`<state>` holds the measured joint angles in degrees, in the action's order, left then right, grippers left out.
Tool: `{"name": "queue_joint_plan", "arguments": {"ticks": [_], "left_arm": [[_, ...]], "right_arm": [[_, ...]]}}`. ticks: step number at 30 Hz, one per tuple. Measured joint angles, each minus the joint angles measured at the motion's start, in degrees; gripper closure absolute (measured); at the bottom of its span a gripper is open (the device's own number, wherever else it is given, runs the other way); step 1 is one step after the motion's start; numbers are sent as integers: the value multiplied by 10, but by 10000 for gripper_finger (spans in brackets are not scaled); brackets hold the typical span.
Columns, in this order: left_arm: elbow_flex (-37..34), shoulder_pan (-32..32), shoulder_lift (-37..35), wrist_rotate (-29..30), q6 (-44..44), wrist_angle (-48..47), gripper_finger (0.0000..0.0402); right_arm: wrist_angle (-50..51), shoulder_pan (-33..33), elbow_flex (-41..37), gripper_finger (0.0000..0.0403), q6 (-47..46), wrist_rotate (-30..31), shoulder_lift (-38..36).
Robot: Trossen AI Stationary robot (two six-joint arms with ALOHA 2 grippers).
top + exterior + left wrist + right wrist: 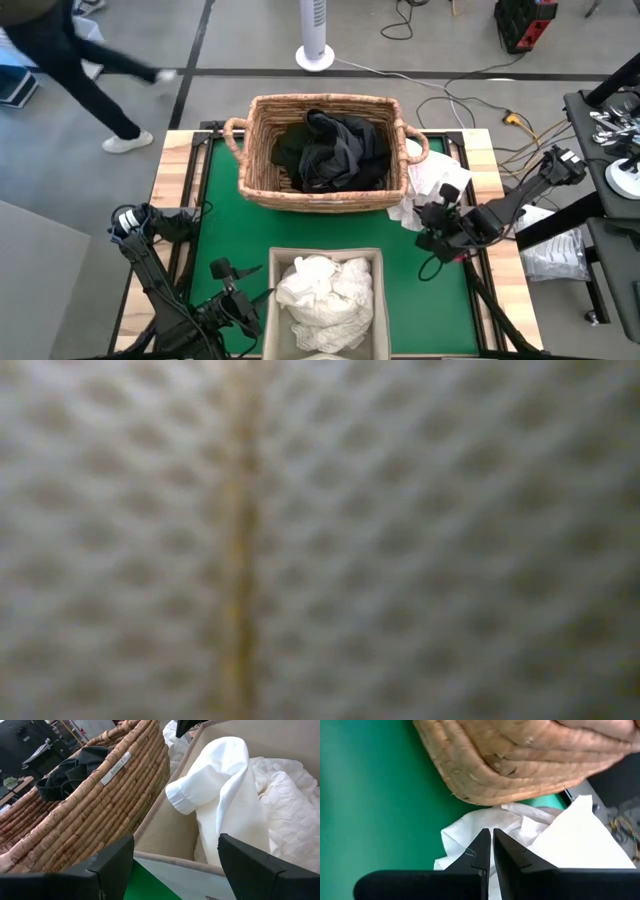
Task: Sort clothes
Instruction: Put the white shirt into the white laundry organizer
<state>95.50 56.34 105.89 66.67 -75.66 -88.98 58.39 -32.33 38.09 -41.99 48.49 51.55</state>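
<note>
A white garment [432,180] lies on the green mat against the right side of the wicker basket [320,150], which holds dark clothes [330,150]. My right gripper [422,218] is above the white cloth and is shut on nothing. A beige fabric bin [378,300] at the near edge holds white clothes [325,295]. My left gripper [245,285] waits open to the left of the bin. In the left wrist view its fingers [176,840] frame a white sleeve [220,785] in the bin and touch nothing. My right gripper has nothing between the two fingers, which slant down from the table's right side. The garment lies slack on the mat, its far part against the basket's foot.
A blurred pale woven surface fills the low view. Bare green mat [225,220] lies left of the basket and between the basket and the bin. A person [70,60] walks on the floor beyond the far left corner. Cables and equipment are to the right of the table.
</note>
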Motion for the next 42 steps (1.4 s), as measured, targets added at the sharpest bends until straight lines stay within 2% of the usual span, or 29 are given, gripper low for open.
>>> {"name": "queue_joint_plan", "arguments": {"ticks": [6, 10, 13, 23, 25, 29, 37, 42], "left_arm": [[0, -2, 0, 3, 2, 0, 137], [0, -3, 0, 3, 2, -2, 137], [0, -4, 0, 3, 6, -2, 137], [0, -4, 0, 3, 7, 0, 137], [0, -4, 0, 3, 7, 0, 137], [0, -4, 0, 3, 7, 0, 137], [0, -4, 0, 3, 10, 0, 137], [0, -4, 0, 3, 10, 0, 137]], "right_arm": [[-2, 26, 0, 390, -59, -18, 0], [-26, 33, -18, 390, -152, -18, 2], [-38, 33, -38, 390, -185, -20, 14], [44, 60, -40, 390, -396, -25, 49], [57, 70, -33, 390, -427, -44, 51], [59, 92, -28, 390, -441, -94, 52], [56, 110, -28, 390, -423, -101, 68], [53, 110, -28, 384, -405, -130, 83]]}}
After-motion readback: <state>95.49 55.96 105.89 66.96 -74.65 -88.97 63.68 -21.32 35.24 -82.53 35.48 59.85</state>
